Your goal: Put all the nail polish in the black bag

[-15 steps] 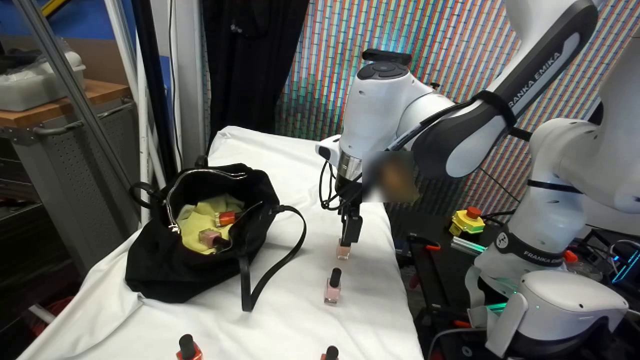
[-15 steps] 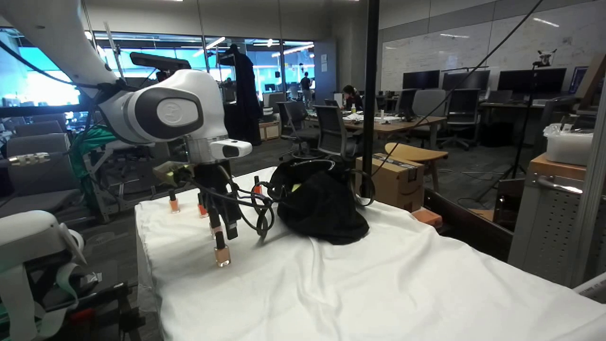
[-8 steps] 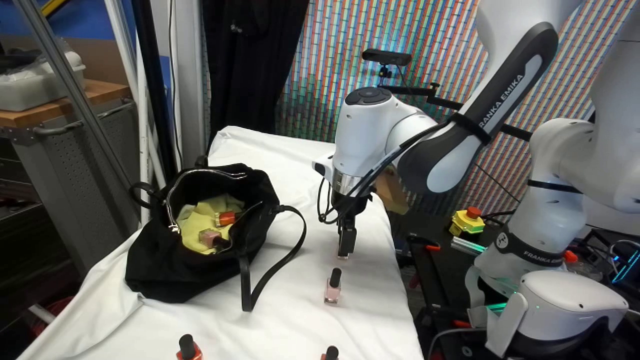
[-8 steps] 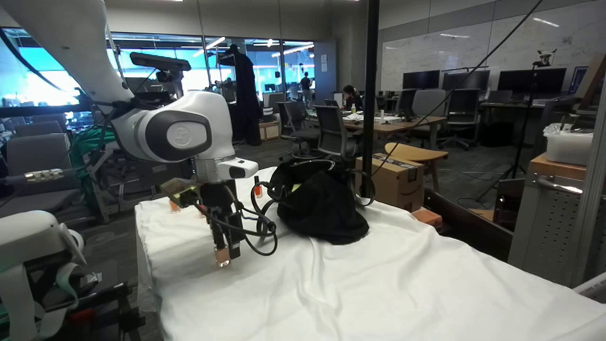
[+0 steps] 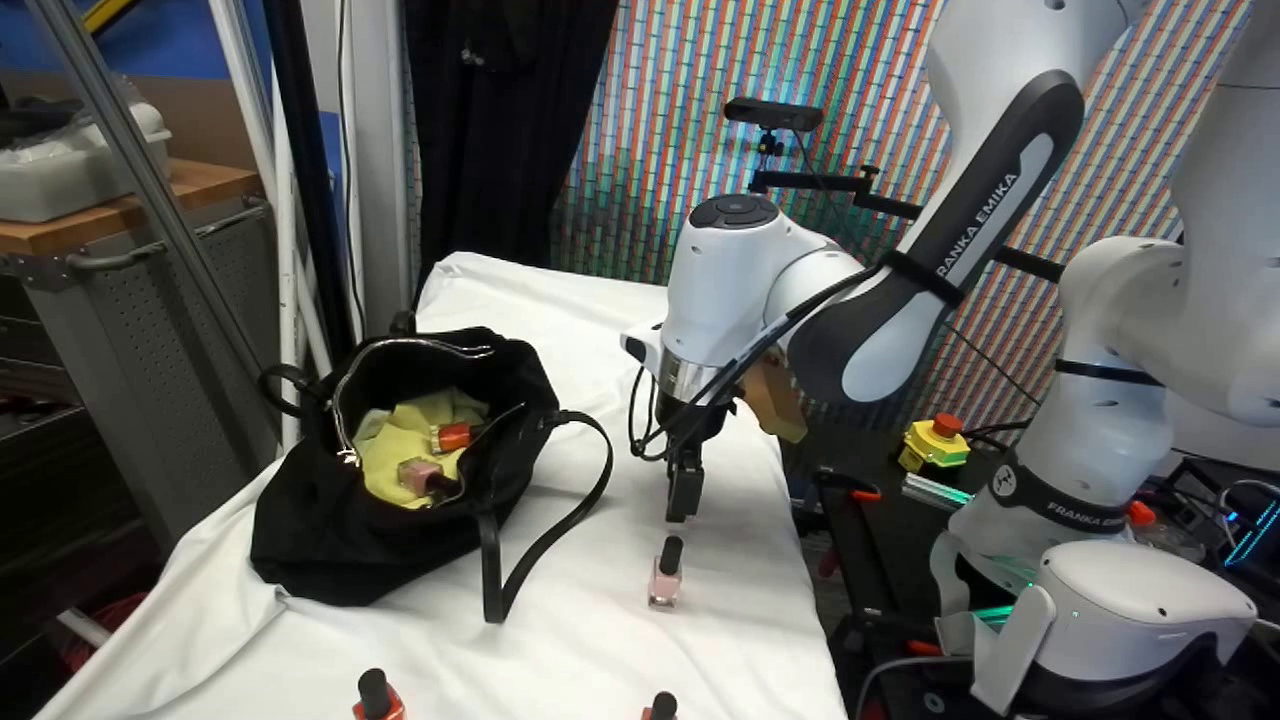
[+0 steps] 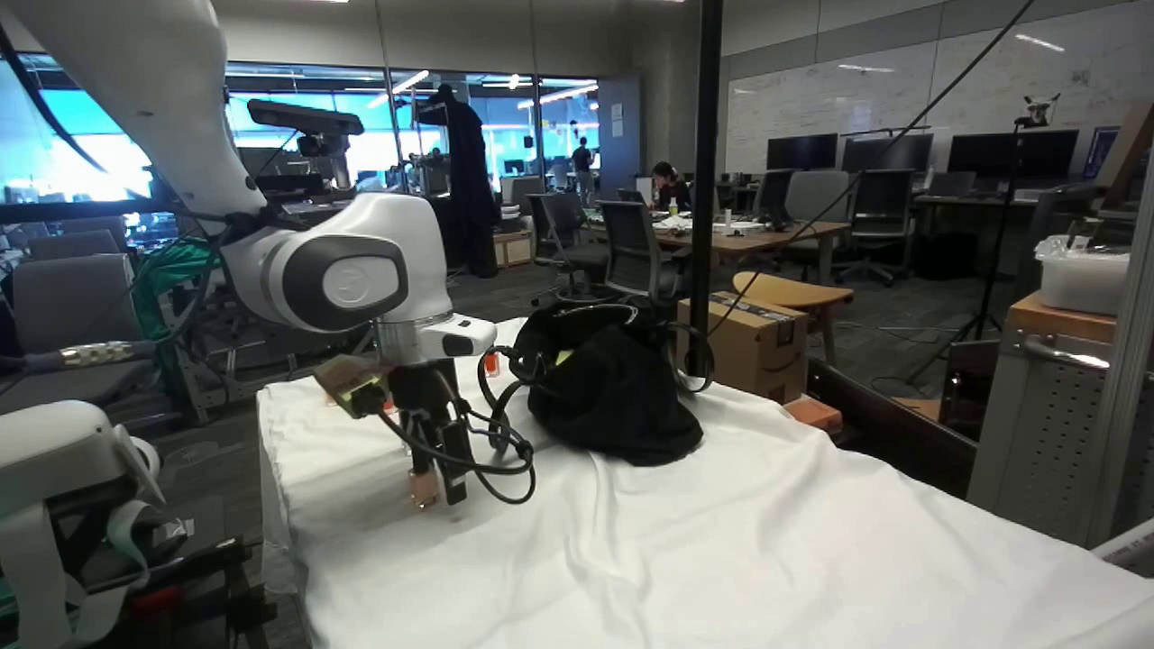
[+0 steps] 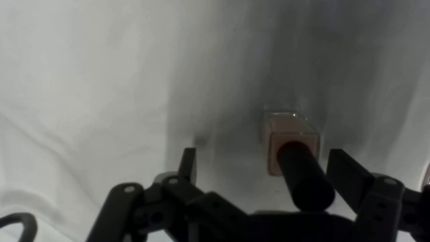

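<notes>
Robotics lab in office space. Far: whiteboard (image 6: pixel 811 104), monitors (image 6: pixel 802 151), office chairs (image 6: pixel 627 239). Beside the desk (image 5: pixel 590 660): Franka arm (image 5: pixel 985 215), e-stop (image 5: pixel 934 445).

- In an exterior view, a faintly marked whiteboard (image 6: pixel 829 126) stretches along the wall (image 6: pixel 793 27), with dark monitors (image 6: pixel 1014 158) in front.
- Office chairs (image 6: pixel 631 242) stand by a wooden table (image 6: pixel 775 236) on the grey floor (image 6: pixel 870 315).
- The windows (image 6: pixel 514 122) glow a bright blue, strip lights (image 6: pixel 410 81) showing in them.
- In an exterior view, a black curtain (image 5: pixel 500 150) hangs beside a backdrop (image 5: pixel 660 190) striped in red, white and green.
- Both exterior views show a grey perforated cabinet (image 5: pixel 190 340) with a wooden top (image 5: pixel 212 180), and the worktop (image 6: pixel 766 559) draped in creased white.
</notes>
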{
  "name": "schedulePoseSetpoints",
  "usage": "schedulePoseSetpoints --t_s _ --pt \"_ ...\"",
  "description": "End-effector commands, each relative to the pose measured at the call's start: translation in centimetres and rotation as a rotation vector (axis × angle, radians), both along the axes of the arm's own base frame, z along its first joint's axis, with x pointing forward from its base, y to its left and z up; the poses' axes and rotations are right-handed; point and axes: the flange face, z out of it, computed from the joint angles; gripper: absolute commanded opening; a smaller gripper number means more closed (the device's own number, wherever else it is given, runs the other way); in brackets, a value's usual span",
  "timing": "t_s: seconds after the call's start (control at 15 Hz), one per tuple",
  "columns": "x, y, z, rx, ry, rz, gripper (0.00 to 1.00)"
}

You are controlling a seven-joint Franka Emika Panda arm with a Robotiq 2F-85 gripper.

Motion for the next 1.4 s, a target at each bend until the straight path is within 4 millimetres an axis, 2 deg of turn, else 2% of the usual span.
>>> schedulePoseSetpoints --t_s 0.0,0.87,1.07,1.33 --pt "0.3 -0.5 -0.5 0.023 -0.025 0.014 1.0" --pt "-1.9 -0.3 -1.2 0.03 0.097 0.141 1.0" --pt "-1.3 0.0 -0.3 0.014 0.066 0.17 1.0" --pt "-0.2 0.6 2.5 -0.007 0.018 0.186 1.0"
